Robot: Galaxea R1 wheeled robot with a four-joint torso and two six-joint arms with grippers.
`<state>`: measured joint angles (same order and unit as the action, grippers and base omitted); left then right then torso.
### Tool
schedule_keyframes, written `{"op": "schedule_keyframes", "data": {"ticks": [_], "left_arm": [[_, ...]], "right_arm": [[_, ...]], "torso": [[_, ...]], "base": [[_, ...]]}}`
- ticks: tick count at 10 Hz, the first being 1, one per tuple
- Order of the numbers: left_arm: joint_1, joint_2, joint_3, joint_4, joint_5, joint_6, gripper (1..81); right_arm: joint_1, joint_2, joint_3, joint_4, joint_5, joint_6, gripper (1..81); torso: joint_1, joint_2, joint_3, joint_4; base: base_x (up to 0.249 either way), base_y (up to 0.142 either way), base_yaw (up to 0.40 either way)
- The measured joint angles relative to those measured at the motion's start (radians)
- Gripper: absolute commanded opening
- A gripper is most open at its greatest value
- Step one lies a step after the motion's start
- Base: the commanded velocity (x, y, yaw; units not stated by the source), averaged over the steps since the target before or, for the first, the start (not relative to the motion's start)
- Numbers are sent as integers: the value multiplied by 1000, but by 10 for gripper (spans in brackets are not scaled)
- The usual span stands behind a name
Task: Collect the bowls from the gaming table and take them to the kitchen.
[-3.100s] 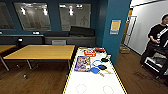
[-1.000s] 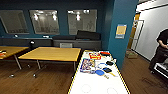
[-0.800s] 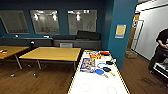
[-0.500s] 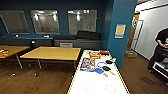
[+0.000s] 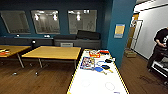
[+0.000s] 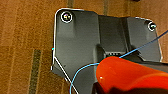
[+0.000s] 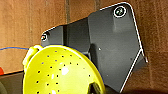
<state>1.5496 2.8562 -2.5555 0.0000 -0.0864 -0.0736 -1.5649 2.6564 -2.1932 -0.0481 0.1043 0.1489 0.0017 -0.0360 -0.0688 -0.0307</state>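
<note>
ahead of the robot: gaming table (image 5: 85, 86), paddles at its far end | left pincer: cannot tell, orange-red bowl (image 6: 130, 75) close | right pincer: cannot tell, yellow-green bowl (image 7: 60, 72) close

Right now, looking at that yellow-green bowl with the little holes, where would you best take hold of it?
By its rim, I'd judge. The yellow-green bowl is a thin, perforated shell tilted with its open side showing, so a pinch across the edge, one finger inside and one outside, should hold better than the smooth curved wall. The small tab on the rim also looks grippable.
</note>
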Motion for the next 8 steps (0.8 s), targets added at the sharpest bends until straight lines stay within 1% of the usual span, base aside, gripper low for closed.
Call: {"op": "schedule_keyframes", "data": {"ticks": [2,8], "left_arm": [[3,5,-1,0,-1,0,10],[11,9,1,0,-7,0,10]], "right_arm": [[-6,-37,42,-1,1,0,10],[-9,-16,19,-10,3,0,10]], "torso": [[-1,0,0,0],[-1,0,0,0]], "base": [[-81,0,0],[-89,0,0]]}}
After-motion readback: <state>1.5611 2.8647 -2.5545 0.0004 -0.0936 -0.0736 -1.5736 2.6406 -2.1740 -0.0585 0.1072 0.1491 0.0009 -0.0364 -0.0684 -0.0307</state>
